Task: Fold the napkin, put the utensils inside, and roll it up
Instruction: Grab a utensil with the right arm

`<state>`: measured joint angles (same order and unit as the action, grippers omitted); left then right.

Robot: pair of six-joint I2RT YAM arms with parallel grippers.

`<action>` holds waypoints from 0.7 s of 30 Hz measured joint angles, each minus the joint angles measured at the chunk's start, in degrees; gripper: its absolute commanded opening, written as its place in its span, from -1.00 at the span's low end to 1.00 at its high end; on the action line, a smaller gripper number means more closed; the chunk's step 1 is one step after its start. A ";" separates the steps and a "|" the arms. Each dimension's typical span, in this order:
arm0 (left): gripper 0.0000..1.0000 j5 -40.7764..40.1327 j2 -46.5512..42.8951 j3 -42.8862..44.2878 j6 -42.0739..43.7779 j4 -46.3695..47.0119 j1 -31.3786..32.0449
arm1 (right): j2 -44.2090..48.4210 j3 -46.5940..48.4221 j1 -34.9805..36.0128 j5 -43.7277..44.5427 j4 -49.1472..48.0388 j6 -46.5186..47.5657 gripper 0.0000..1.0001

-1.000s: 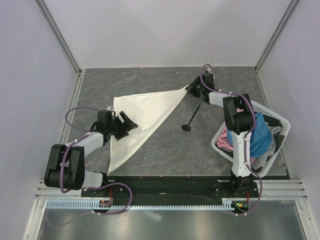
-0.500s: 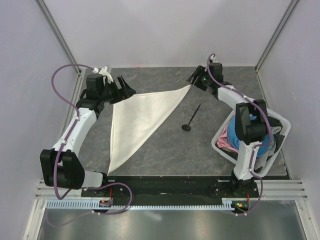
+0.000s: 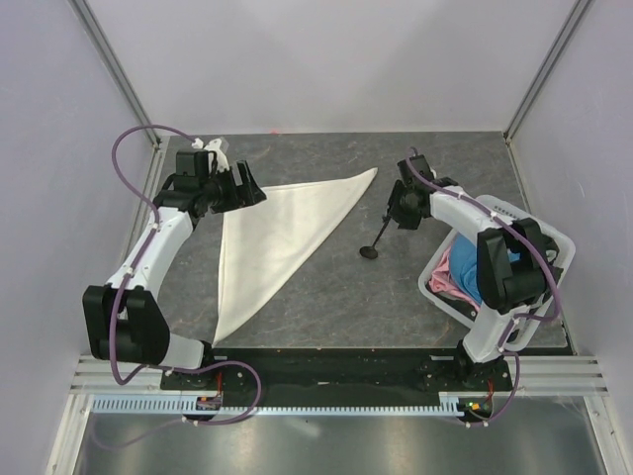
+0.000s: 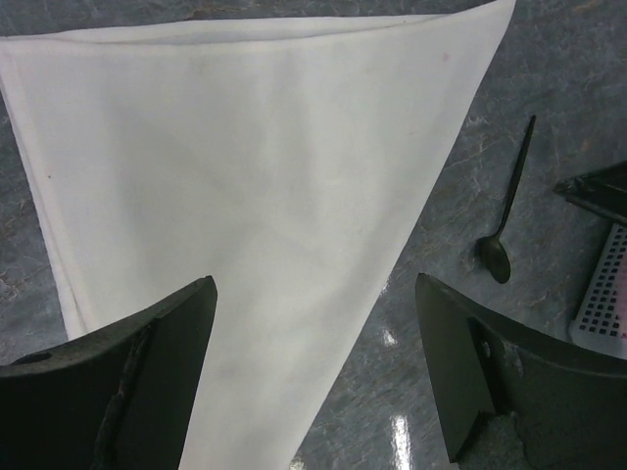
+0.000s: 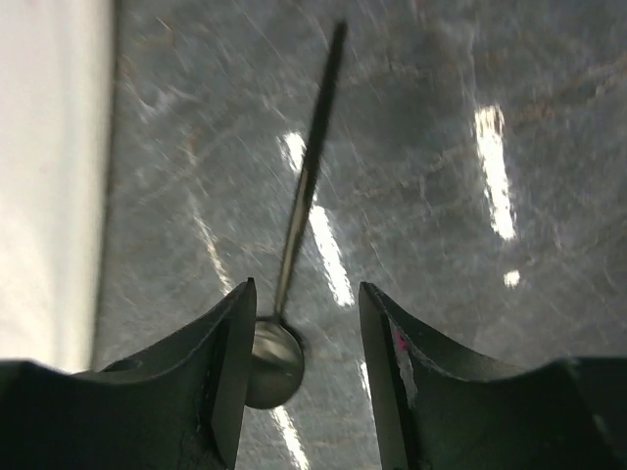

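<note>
Napkin (image 3: pixel 287 223) folded into a triangle; spoon (image 5: pixel 304 196) outside it; my left claw (image 4: pixel 313 294) and right claw (image 5: pixel 305 299) gape empty; inserting, rolling remain.

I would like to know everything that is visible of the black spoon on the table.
The spoon is slim and black, with a thin straight handle and a small rounded, glossy head. It lies flat on the grey table, handle pointing away from the arms, head nearer them. The white napkin lies at its left, apart. The right gripper is open above it; no contact shows.
</note>
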<state>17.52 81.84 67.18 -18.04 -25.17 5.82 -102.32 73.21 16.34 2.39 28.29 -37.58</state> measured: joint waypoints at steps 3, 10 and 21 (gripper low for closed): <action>0.79 0.96 -1.88 -1.25 -0.02 -0.04 -0.02 | -0.57 -0.63 1.66 1.44 2.95 -1.70 0.04; 0.77 4.02 -3.65 -1.70 -0.04 0.13 0.00 | -4.50 0.26 6.34 4.28 4.61 -5.38 0.01; 0.76 7.76 -3.65 -1.95 -0.11 0.42 0.13 | -9.01 2.78 9.29 7.80 6.84 -9.53 -0.24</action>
<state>25.28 78.19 65.23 -18.15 -24.75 5.96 -111.33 75.99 25.63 10.20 35.14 -47.11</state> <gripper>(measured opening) 0.884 0.432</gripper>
